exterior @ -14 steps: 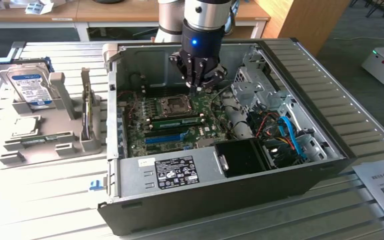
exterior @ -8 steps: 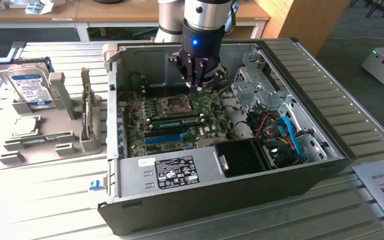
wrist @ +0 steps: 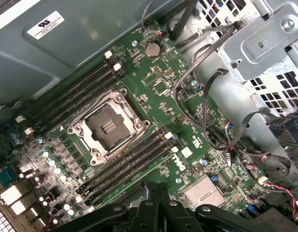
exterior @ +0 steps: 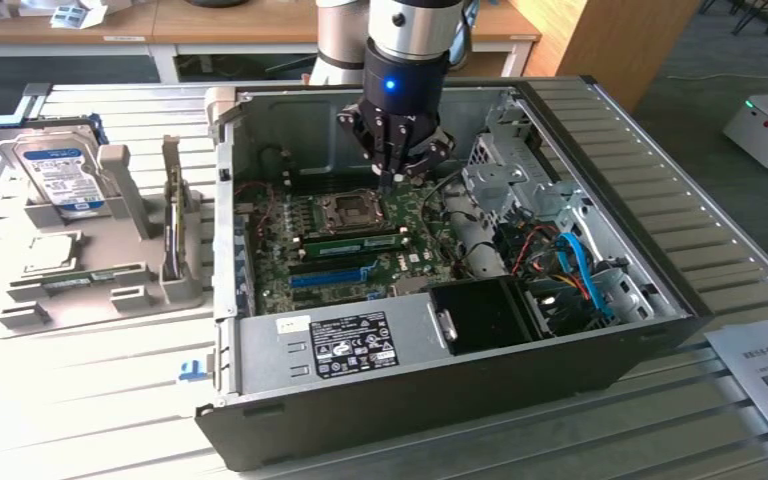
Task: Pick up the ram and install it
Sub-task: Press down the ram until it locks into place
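The ram (exterior: 353,240), a long green stick with a white label, stands in a slot of the motherboard (exterior: 411,215) just in front of the CPU socket (exterior: 348,208) inside the open computer case (exterior: 491,330). My gripper (exterior: 398,172) hangs over the board behind the socket, shut with nothing in it and apart from the ram. In the wrist view the dark fingers (wrist: 158,208) are pressed together above the black memory slots (wrist: 132,162), beside the empty CPU socket (wrist: 107,126).
A grey holder (exterior: 117,290) at the exterior view's left carries a silver hard drive (exterior: 61,172) and a thin green board (exterior: 84,278). Cables (exterior: 574,262) and a metal drive cage (exterior: 511,165) crowd the case's right side.
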### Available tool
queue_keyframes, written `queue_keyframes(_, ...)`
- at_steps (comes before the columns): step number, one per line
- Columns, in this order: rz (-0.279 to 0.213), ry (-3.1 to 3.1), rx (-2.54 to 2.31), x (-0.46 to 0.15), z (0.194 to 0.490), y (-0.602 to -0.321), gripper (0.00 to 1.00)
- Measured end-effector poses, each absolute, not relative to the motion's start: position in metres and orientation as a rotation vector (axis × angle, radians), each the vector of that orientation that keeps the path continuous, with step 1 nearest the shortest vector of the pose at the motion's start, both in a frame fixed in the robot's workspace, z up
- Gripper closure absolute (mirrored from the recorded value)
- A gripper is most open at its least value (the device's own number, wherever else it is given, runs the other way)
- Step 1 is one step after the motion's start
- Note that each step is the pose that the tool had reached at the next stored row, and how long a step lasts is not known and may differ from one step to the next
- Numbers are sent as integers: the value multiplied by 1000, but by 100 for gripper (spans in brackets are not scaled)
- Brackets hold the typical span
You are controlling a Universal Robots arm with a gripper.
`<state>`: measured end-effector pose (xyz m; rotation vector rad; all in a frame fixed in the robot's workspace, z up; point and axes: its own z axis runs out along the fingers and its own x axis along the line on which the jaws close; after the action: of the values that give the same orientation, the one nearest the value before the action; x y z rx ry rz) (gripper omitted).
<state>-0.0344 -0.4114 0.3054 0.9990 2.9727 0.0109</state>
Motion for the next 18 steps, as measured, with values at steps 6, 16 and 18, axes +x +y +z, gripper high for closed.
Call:
queue_keyframes(6,11,2985,963,-34,305,-411,90)
queue_keyframes(16,11,2985,963,-34,305,-411,90)
queue_keyframes(18,11,2986,960,-34,305,-411,90)
